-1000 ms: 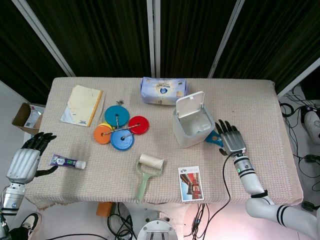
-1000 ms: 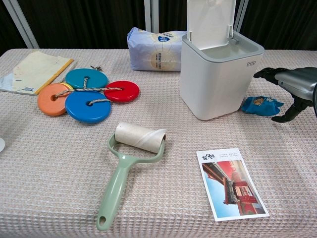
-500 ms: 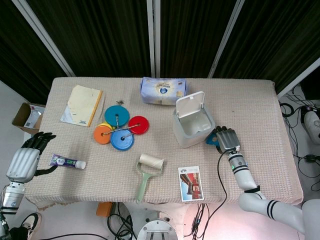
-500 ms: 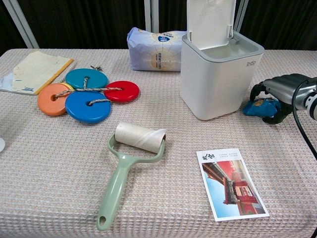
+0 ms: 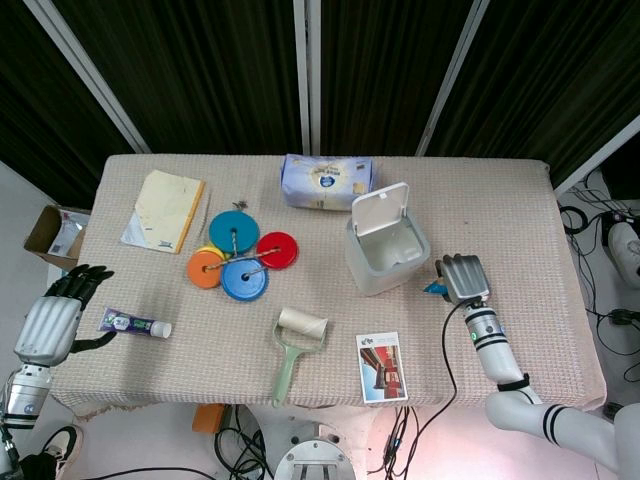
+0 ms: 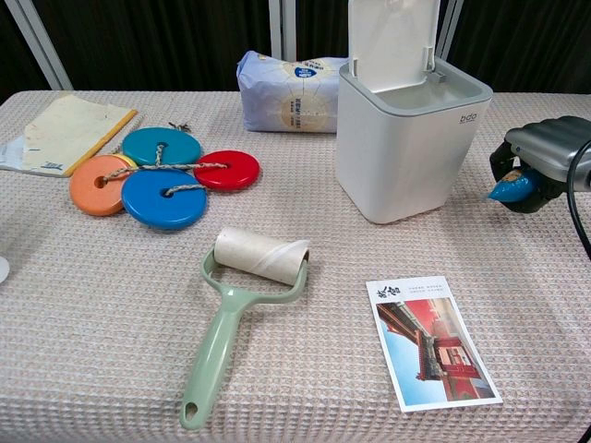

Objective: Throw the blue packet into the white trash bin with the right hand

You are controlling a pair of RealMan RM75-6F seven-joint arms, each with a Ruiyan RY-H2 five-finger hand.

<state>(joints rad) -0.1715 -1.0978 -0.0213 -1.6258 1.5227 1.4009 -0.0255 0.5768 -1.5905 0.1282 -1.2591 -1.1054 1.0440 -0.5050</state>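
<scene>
Your right hand (image 6: 545,161) has its fingers curled around the blue packet (image 6: 511,187), holding it with one blue corner poking out toward the bin (image 6: 406,148). In the chest view the packet sits off the cloth, just right of the bin's side wall and below its rim. The bin's lid (image 5: 380,209) stands open, tipped back.

In front of the bin lies a postcard (image 6: 432,341), and left of it a lint roller (image 6: 242,300) with a green handle. Further left a cluster of coloured discs (image 5: 236,258) is tied with cord, with a notebook (image 5: 164,209) beyond them. A tissue pack (image 5: 327,180) lies behind the bin at the far edge.

Your left hand (image 5: 55,315) is at the table's left edge, fingers spread and holding nothing, with a toothpaste tube (image 5: 134,323) just beside it on the cloth.
</scene>
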